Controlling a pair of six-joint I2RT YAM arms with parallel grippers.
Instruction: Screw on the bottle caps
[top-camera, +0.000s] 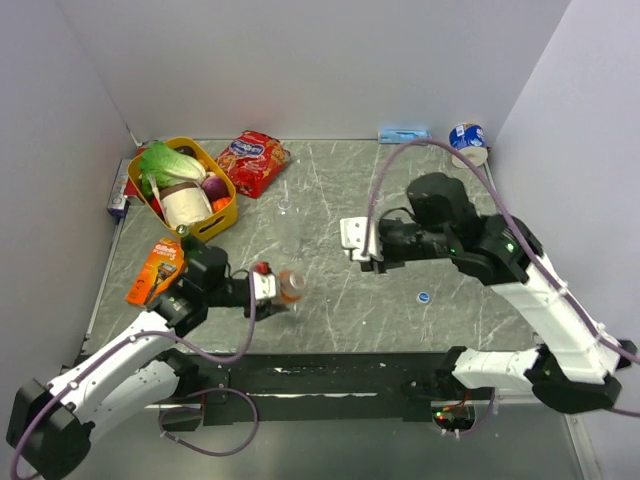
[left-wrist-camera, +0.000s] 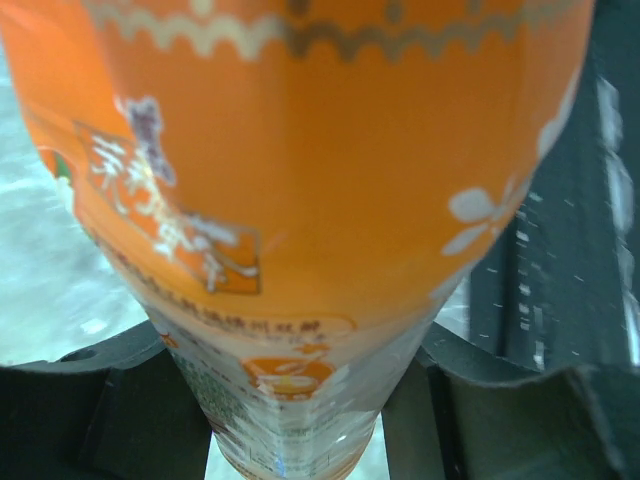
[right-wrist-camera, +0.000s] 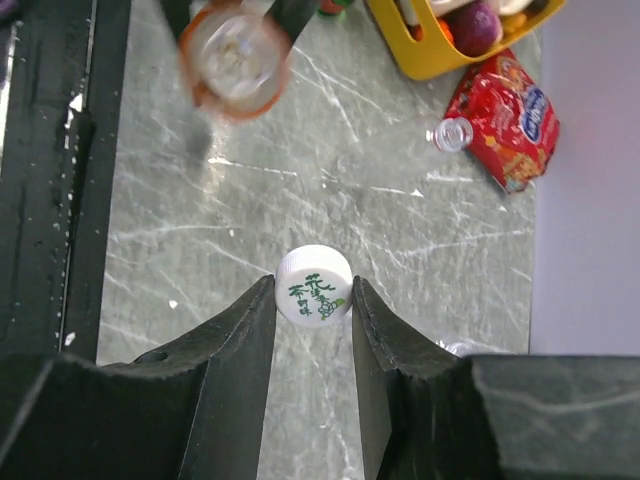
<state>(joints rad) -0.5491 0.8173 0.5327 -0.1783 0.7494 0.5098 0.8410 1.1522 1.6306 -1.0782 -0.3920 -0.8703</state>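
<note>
My left gripper (top-camera: 268, 290) is shut on the small orange drink bottle (top-camera: 291, 286), holding it by its lower body near the table's front middle. The bottle fills the left wrist view (left-wrist-camera: 300, 200), with a finger on each side. Its open, uncapped mouth shows in the right wrist view (right-wrist-camera: 235, 55). My right gripper (top-camera: 352, 240) is shut on the whitish cap with green print (right-wrist-camera: 313, 286), held between its fingertips above the table, to the right of the bottle. A blue cap (top-camera: 424, 297) lies on the table. A clear bottle (right-wrist-camera: 452, 133) lies by the red packet.
A yellow basket (top-camera: 232, 212) of vegetables stands at the back left, with a red snack packet (top-camera: 252, 160) beside it. An orange pack (top-camera: 155, 270) lies at the left edge. A blue-and-white tape roll (top-camera: 467, 137) sits at the back right corner.
</note>
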